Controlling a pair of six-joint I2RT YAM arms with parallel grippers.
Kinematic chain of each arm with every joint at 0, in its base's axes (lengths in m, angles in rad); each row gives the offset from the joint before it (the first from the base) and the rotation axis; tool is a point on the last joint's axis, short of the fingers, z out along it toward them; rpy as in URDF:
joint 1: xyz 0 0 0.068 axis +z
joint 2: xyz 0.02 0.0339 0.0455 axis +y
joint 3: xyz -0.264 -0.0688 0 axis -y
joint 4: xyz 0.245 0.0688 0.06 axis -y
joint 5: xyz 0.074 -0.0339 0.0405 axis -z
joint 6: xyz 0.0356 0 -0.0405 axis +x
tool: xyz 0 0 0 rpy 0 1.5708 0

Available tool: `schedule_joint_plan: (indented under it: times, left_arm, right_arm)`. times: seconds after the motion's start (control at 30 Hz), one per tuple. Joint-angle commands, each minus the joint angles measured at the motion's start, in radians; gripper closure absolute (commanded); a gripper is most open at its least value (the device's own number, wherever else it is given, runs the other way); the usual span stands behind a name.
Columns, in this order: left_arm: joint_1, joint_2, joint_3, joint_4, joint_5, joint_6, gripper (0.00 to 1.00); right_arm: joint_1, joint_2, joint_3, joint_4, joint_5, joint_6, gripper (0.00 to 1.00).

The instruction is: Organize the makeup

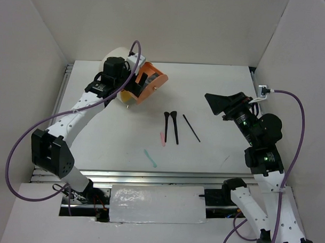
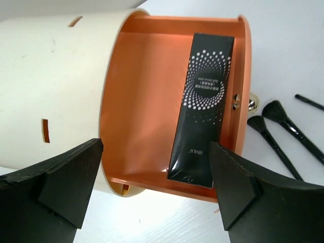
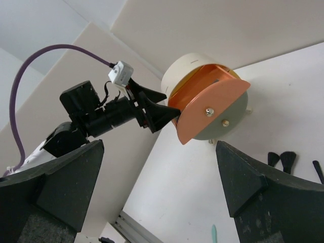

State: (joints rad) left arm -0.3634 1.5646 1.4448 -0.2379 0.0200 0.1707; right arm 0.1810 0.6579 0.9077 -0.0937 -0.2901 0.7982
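The dark grey rectangular case point(image 2: 202, 106) lies flat inside the orange drawer point(image 2: 147, 101) that is pulled out of the cream cylindrical box point(image 1: 118, 53). My left gripper point(image 2: 154, 187) hovers at the drawer's mouth, open, with nothing between its fingers point(image 2: 71, 179). Mid-table lie two black brushes point(image 1: 171, 127), a thin black stick point(image 1: 191, 128), a short pink stick point(image 1: 163, 138) and a short teal stick point(image 1: 150, 158). Over the right side, my right gripper point(image 1: 219, 102) is raised off the table and open, empty, and faces the box point(image 3: 212, 106).
White walls close in the table on the left, back and right. A metal rail point(image 1: 150, 177) runs along the near edge. The box's orange front point(image 3: 212, 104) sticks out toward the table's middle, close to the brushes point(image 2: 283, 134).
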Motion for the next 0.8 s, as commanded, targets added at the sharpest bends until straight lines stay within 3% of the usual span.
schedule_joint_plan:
  times: [0.0,0.1,0.17,0.23,0.27,0.3,0.47,0.77]
  left_arm:
    - [0.000,-0.040,0.063,0.048,-0.002,-0.037,0.01]
    - [-0.002,-0.061,0.127,0.049,-0.055,-0.105,0.01]
    - [-0.002,-0.072,0.164,0.032,-0.157,-0.236,0.01]
    - [-0.002,-0.086,0.235,-0.052,-0.221,-0.366,0.01]
    - [-0.002,-0.104,0.253,-0.089,-0.282,-0.420,0.01]
    - [-0.002,-0.118,0.275,-0.162,-0.302,-0.466,0.01]
    - [0.001,-0.294,0.184,-0.297,-0.344,-0.683,0.01]
    - [0.001,-0.471,0.085,-0.549,-0.292,-0.708,0.01]
  right_arm:
    - [0.006,0.017,0.007,0.022,0.012,-0.004,0.00]
    - [0.006,0.113,-0.013,0.061,-0.021,0.039,0.00]
    - [0.008,0.243,-0.049,0.116,-0.102,0.112,0.10]
    - [0.040,0.336,-0.061,0.234,-0.124,0.162,0.49]
    - [0.061,0.418,-0.055,0.255,-0.094,0.197,0.81]
    - [0.121,0.457,-0.043,0.271,-0.057,0.209,1.00]
    - [0.232,0.790,0.155,0.302,0.008,0.252,1.00]
    - [0.314,1.135,0.506,0.167,0.108,0.311,1.00]
